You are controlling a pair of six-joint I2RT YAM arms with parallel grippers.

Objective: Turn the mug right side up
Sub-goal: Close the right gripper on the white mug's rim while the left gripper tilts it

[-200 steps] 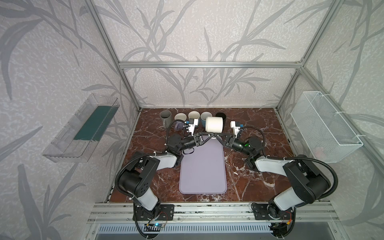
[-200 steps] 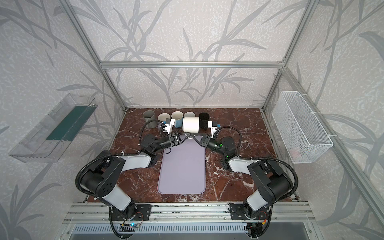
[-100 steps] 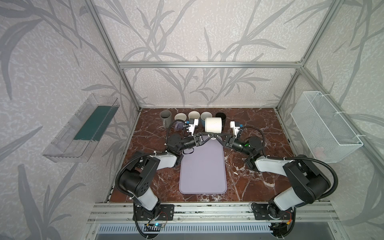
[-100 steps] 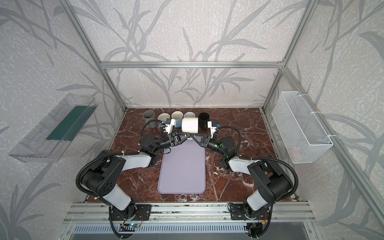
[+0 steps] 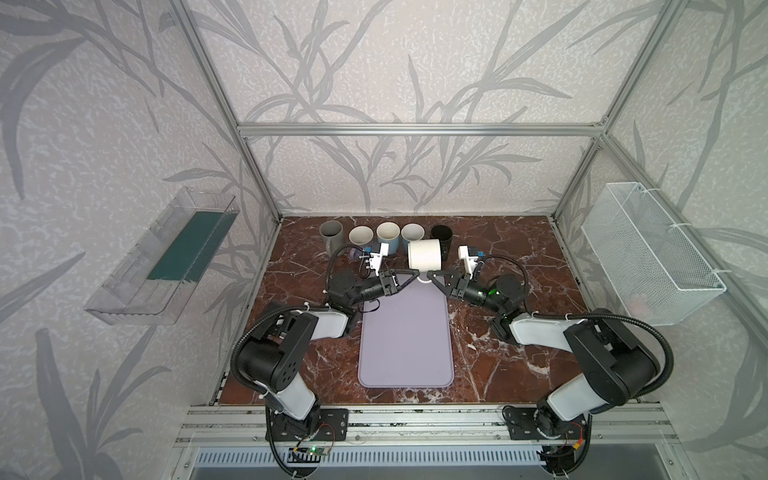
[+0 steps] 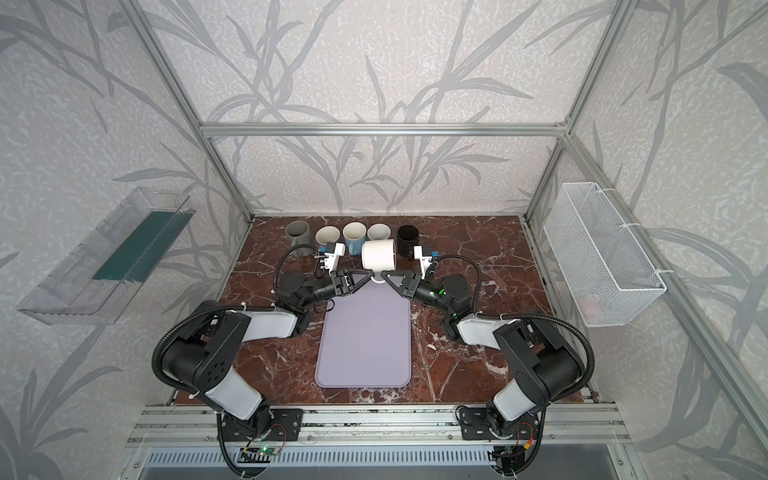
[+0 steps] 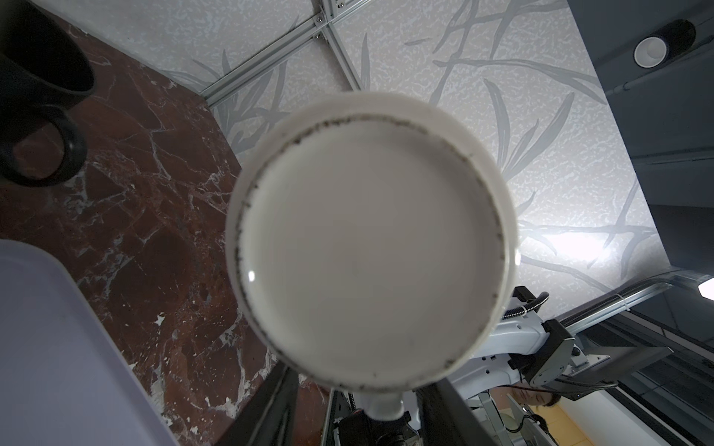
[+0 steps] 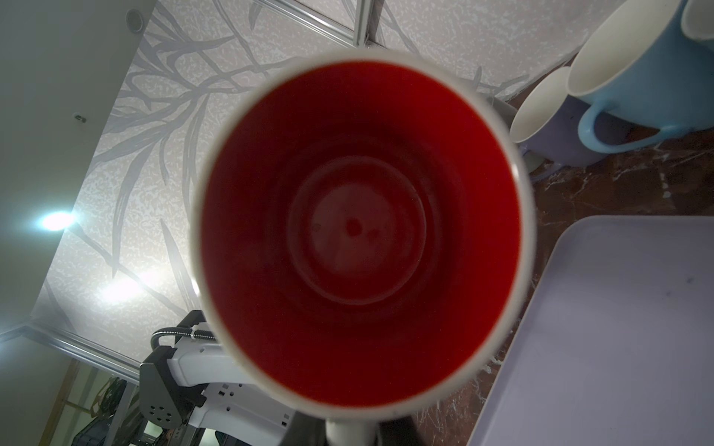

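- Finds the mug (image 5: 424,255) clear of the desk (image 5: 498,249), lying on its side in the air over the far end of the lavender mat (image 5: 405,340), just in front of the row of upright mugs (image 5: 387,235).
- Shows the red inside to the right wrist camera and the pale base (image 7: 371,247) to the left wrist camera: neither upside down nor upright yet.
- Keeps the right end effector (image 5: 432,275) pinched narrow on the handle (image 8: 349,432), carrying the mug alone.
- Has just parted the left end effector (image 5: 414,274): against a second ago, stands wider, with fingers off either side of the handle in the left wrist view, gripping nothing.
- Reads as a handover completed, with support passed to the right side and the turn roughly half done.
- Leaves, by this judgement, a further roll of the right wrist to bring the mouth upward, then a set-down on the mat.
- Risks a swing or slip, with a heavy body hanging from one pinch on a thin handle.
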